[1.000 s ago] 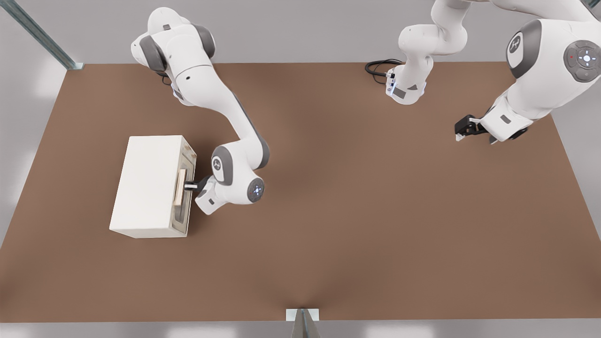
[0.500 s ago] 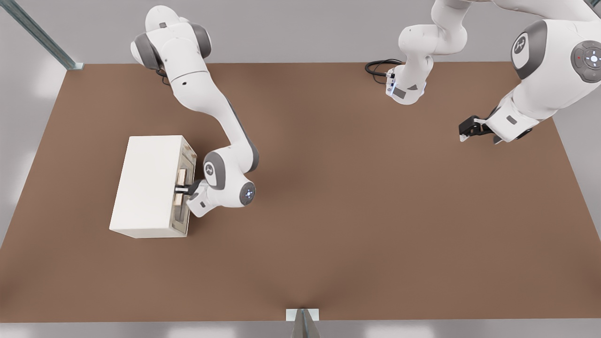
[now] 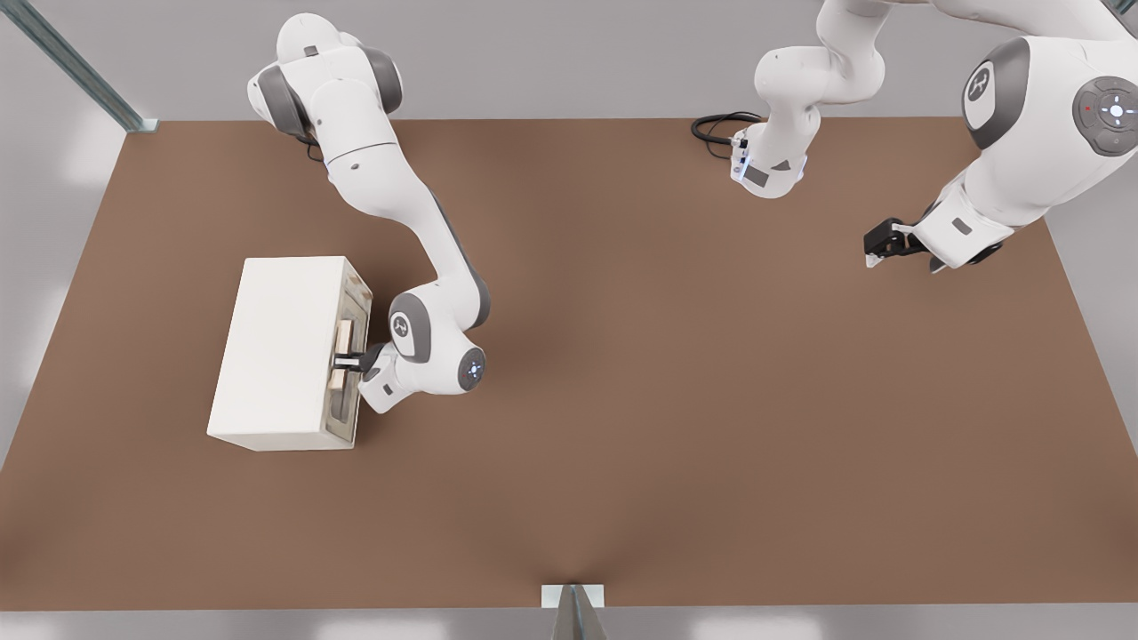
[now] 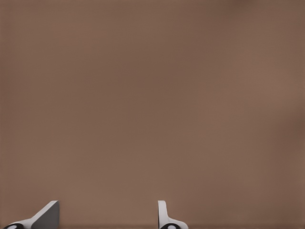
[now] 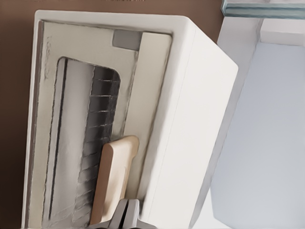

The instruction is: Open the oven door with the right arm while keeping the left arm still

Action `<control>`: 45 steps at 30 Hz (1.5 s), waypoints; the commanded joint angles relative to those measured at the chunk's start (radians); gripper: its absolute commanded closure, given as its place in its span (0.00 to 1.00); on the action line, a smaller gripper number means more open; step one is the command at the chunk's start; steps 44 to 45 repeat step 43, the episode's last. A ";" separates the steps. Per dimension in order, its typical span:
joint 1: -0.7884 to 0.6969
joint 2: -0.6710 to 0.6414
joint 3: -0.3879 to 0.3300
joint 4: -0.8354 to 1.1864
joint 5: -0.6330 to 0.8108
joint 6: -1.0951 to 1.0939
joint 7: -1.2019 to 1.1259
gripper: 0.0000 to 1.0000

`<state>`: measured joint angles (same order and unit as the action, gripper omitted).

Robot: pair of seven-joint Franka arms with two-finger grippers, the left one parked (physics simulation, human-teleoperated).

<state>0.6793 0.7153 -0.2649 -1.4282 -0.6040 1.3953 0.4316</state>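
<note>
Since the frame a second earlier, my gripper (image 3: 342,361) had slid in from just off the handle (image 3: 340,354) until its closed fingers (image 5: 125,215) were beside it, left of frame centre. Behind it, the oven door (image 3: 353,364) looked closed; no writing was readable.

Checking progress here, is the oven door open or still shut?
Shut: the oven door lies flush in its frame; the gripper is at the handle.

Cream oven door (image 3: 354,356), closed, wooden handle (image 3: 342,356) outward.
</note>
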 commanded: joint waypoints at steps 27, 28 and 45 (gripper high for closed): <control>-0.397 -0.467 0.018 0.098 0.698 0.068 -0.459 0.00; -0.397 -0.468 0.018 0.098 0.696 0.068 -0.459 0.00; -0.399 -0.467 0.018 0.103 0.675 0.067 -0.458 0.00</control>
